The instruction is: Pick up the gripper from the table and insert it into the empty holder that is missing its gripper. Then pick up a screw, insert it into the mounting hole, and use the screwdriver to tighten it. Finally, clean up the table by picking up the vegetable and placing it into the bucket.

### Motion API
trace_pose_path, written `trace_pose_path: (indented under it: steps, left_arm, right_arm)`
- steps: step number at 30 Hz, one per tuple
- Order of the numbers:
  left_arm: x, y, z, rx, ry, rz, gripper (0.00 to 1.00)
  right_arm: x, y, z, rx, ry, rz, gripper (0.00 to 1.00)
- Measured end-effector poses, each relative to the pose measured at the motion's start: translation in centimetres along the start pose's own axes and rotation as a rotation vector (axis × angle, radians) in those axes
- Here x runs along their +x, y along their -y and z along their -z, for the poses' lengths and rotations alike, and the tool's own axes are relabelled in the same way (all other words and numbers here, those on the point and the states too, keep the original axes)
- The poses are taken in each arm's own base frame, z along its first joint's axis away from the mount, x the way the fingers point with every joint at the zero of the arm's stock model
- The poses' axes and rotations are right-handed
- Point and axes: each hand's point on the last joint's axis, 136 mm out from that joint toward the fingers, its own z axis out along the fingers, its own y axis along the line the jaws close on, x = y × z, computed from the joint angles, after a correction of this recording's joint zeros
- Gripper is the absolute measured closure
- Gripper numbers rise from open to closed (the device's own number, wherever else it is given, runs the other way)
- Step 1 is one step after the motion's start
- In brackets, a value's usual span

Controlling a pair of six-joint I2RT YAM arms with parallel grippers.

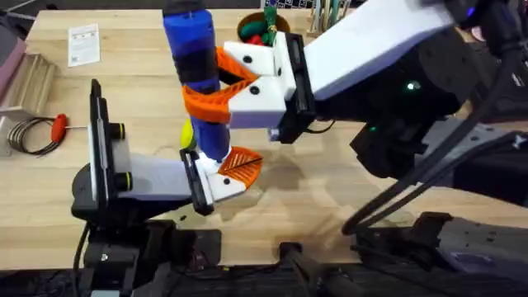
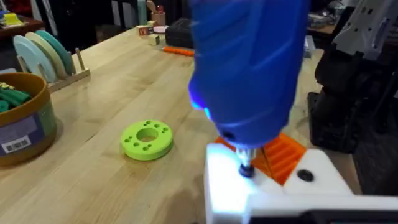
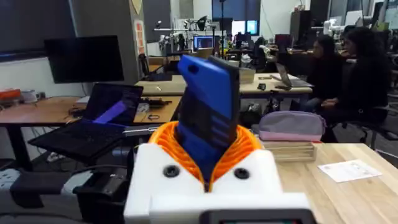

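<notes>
My right gripper (image 1: 221,97) is shut on the blue screwdriver (image 1: 194,74), holding it upright between its orange fingers (image 3: 245,146); the right wrist view shows the screwdriver (image 3: 208,112) rising from them. Its metal tip (image 2: 247,169) presses down onto the white holder (image 2: 249,186) at my left gripper (image 1: 231,173), next to the orange ribbed gripper finger (image 2: 283,155) seated there. Any screw under the tip is hidden. The yellow-green edge of a disc peeks out beside the screwdriver. The bucket (image 1: 262,25) stands at the table's far edge with red and green toys inside.
The green disc (image 2: 147,138) lies on the table between the bucket (image 2: 22,118) and my left gripper. A red-handled screwdriver (image 1: 58,125) with a wire coil, a wooden rack (image 1: 29,74) and a paper card (image 1: 82,43) sit far left.
</notes>
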Motion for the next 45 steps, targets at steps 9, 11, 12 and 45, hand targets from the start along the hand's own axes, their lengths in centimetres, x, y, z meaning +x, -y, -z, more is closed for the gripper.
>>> trace_pose_path:
  steps: [9,11,12,45]
  left_arm:
    - [0.0,0.0,0.0,0.000,0.000,0.001,0.992]
    - [0.0,0.0,0.0,0.000,0.000,0.001,0.992]
    - [0.0,0.0,0.0,0.000,0.000,0.002,0.992]
    - [0.0,0.1,0.0,0.004,0.000,0.004,0.992]
  right_arm:
    - [0.1,-0.5,0.0,-0.027,-0.007,0.026,0.980]
    - [0.1,-0.7,0.0,-0.039,-0.008,0.041,0.980]
    - [0.2,-0.8,0.0,-0.044,-0.010,0.047,0.980]
    - [0.0,-1.5,-0.3,-0.097,-0.033,0.051,0.980]
